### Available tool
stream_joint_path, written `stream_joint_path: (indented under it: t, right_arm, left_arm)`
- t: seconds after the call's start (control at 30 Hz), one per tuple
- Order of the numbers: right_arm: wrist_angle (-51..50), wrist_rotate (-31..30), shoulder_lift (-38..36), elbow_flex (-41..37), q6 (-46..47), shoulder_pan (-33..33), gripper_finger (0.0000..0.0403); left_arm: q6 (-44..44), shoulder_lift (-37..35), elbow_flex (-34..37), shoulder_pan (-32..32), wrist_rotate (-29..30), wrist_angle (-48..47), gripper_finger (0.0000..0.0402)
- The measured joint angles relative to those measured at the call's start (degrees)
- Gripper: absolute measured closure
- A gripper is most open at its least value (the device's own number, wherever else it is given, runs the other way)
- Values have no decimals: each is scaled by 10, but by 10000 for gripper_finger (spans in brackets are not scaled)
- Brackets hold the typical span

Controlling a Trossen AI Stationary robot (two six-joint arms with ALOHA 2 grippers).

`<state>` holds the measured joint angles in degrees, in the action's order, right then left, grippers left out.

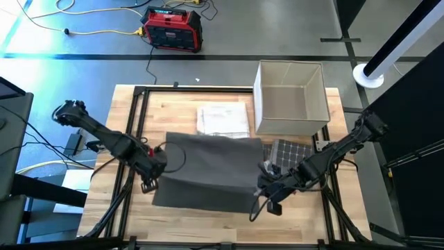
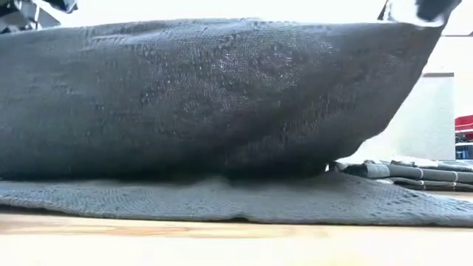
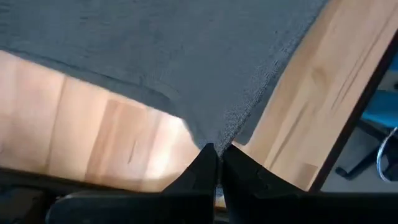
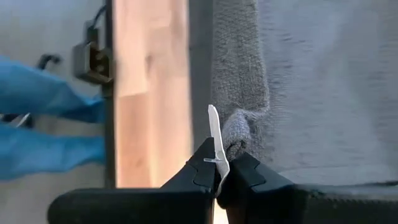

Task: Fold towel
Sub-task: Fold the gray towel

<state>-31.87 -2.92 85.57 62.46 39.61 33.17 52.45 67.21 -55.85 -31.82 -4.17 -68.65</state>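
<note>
A dark grey towel (image 1: 208,170) lies across the middle of the wooden table (image 1: 173,104). My left gripper (image 1: 151,169) is shut on its left corner and my right gripper (image 1: 267,184) is shut on its right corner. In the low view the towel (image 2: 222,96) stands as a raised sheet stretched between the two held corners. Its lower part (image 2: 222,199) lies flat on the table toward the near edge. My left gripper pinches a corner of the towel (image 3: 214,138) between its two fingers, and the cloth spreads away from that corner over the table. The corner is lifted off the wood. My right gripper pinches a bunched corner of the towel (image 4: 235,134) between its two fingers, together with a white tag (image 4: 213,127) that sticks out at that corner. The corner is raised and the cloth beyond it falls away toward the table.
An open beige box (image 1: 291,97) stands at the far right of the table. White sheets (image 1: 223,119) lie behind the towel. A stack of folded grey towels (image 1: 291,151) lies right of it (image 2: 414,174). A black frame (image 1: 135,111) edges the table.
</note>
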Motion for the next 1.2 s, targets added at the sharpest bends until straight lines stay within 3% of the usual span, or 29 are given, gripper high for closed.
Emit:
stream_joint_path:
  t: [0.37, 0.63, 0.83, 1.03, 1.2]
  right_arm:
    - [167, 21, 9, -96, -3, -6, 403]
    - [251, 120, 107, -95, 16, -5, 403]
    - [250, 123, 152, -73, 31, -5, 403]
    - [231, 117, 153, -70, 55, -5, 392]
    - [193, 163, 151, -70, 95, -5, 340]
  left_arm:
    - [15, 46, 62, -29, 15, 74, 400]
    - [6, 98, 80, -38, -6, 141, 400]
    - [3, 131, 80, -51, -9, 157, 399]
    - [14, 157, 80, -55, -7, 155, 338]
    - [16, 166, 80, -55, -27, 154, 270]
